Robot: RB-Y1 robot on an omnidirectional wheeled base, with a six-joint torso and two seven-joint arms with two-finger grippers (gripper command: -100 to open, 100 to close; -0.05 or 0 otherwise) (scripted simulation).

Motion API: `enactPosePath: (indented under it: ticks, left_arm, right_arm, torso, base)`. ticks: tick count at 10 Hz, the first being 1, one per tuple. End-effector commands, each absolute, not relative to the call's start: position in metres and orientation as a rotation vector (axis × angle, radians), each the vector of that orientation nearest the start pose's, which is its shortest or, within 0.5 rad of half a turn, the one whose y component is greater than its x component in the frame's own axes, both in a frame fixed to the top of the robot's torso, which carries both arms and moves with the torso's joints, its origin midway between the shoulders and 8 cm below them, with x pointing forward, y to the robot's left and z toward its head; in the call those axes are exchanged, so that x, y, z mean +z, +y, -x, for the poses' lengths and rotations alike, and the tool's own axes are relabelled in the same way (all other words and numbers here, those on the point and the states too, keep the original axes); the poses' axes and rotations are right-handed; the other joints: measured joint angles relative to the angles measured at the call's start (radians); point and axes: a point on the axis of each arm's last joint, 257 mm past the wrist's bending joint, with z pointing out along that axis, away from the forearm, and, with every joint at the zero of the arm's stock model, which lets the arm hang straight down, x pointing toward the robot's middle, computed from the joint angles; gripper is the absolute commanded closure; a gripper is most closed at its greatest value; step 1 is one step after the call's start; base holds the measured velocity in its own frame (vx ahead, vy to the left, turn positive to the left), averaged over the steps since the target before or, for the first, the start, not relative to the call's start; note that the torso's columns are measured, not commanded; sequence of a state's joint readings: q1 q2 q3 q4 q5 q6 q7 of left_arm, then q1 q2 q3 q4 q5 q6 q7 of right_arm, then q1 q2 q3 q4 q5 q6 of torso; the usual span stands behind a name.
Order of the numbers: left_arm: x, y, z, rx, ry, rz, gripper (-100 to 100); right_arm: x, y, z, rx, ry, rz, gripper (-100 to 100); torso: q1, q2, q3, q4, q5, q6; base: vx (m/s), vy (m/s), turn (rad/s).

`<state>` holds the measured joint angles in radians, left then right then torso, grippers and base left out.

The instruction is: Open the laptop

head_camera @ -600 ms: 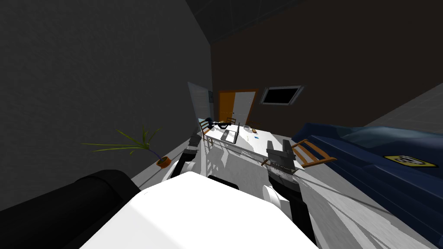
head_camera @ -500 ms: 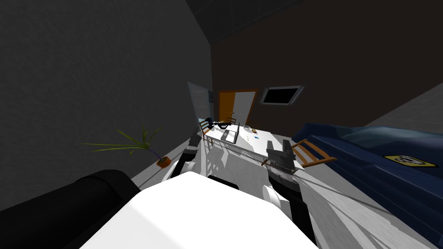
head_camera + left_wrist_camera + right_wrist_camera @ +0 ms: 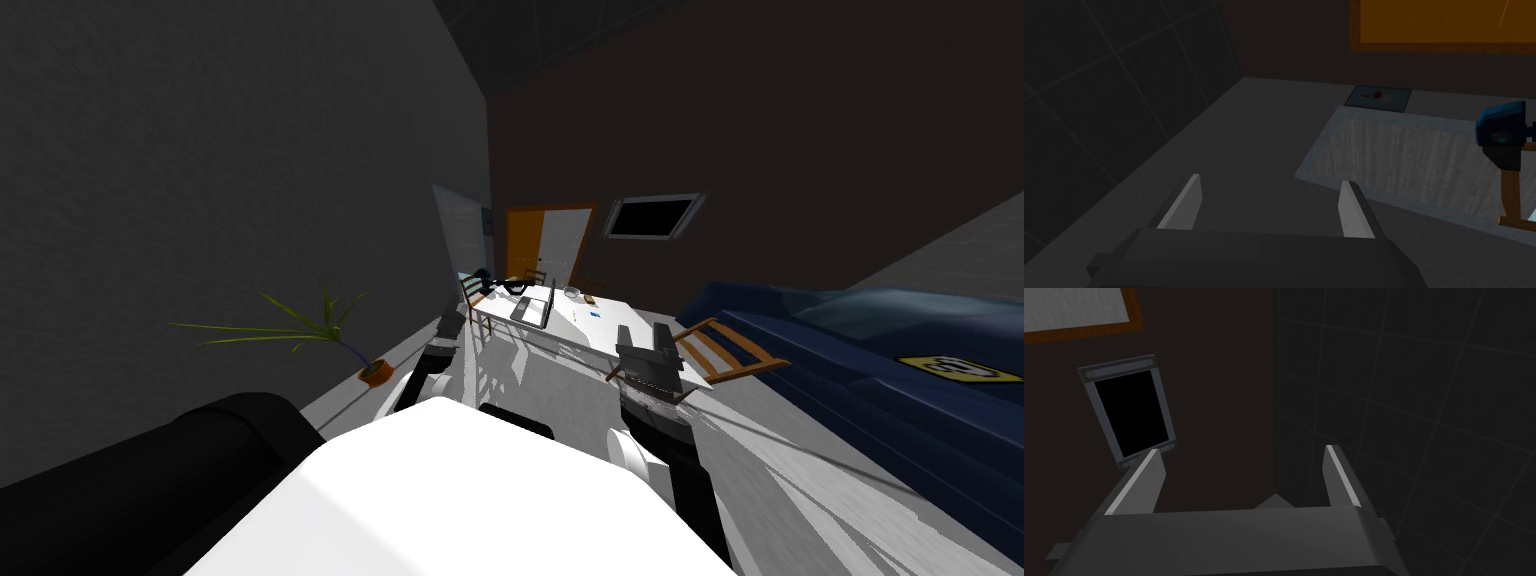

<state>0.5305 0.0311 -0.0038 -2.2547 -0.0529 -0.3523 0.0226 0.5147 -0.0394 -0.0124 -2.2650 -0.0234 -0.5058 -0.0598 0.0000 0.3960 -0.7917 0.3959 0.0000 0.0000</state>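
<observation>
A grey laptop (image 3: 533, 307) sits at the far left end of a white table (image 3: 590, 335) ahead of me, across open floor. Its dark lid stands up from its base. Both arms are raised in front of my chest, well short of the table. My left gripper (image 3: 449, 325) is open with nothing between its fingers (image 3: 1185, 202) and points at the grey wall. My right gripper (image 3: 643, 334) is also open and empty, its fingers (image 3: 1340, 474) wide apart.
A wooden chair (image 3: 728, 352) stands at the table's near right corner, another (image 3: 473, 292) at its far left. A dark blue lamp (image 3: 492, 283) and small items lie on the table. A potted plant (image 3: 372, 372) and blue sofa (image 3: 880, 360) flank the way.
The whole head view has shifted a little: the plant has slid left and the chair right, so I have moved slightly toward the table. Both arms hold their pose.
</observation>
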Motion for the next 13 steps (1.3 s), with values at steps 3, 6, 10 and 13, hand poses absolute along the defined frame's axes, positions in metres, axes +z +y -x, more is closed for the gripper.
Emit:
enactPosePath:
  ticks: [3, 6, 10, 13]
  left_arm:
    - [-0.028, 0.281, -0.369, -1.228, 0.797, 0.776, 0]
    - [-0.046, 0.274, -0.379, -1.173, 0.913, 0.725, -100]
    - [-0.076, 0.273, -0.393, -1.075, 1.039, 0.696, -100]
    - [-0.106, 0.275, -0.406, -0.975, 1.152, 0.664, -100]
  right_arm:
    - [0.015, -0.285, -0.344, 1.351, 0.628, -0.685, 0]
    - [0.014, -0.285, -0.344, 1.351, 0.628, -0.685, 0]
    - [0.014, -0.285, -0.344, 1.351, 0.628, -0.686, 0]
    - [0.014, -0.285, -0.344, 1.351, 0.628, -0.686, 0]
  torso:
    - [0.000, 0.222, -0.443, 0.221, 0.000, 0.000]
    - [-0.003, 0.337, -0.680, 0.338, -0.001, 0.000]
    - [-0.001, 0.342, -0.685, 0.342, 0.000, 0.000]
    - [-0.001, 0.343, -0.684, 0.342, 0.000, 0.000]
  base:
    - [0.000, 0.000, 0.000]
    - [0.048, -0.082, -0.038]
    - [0.122, -0.175, -0.052]
    - [0.119, -0.188, -0.064]
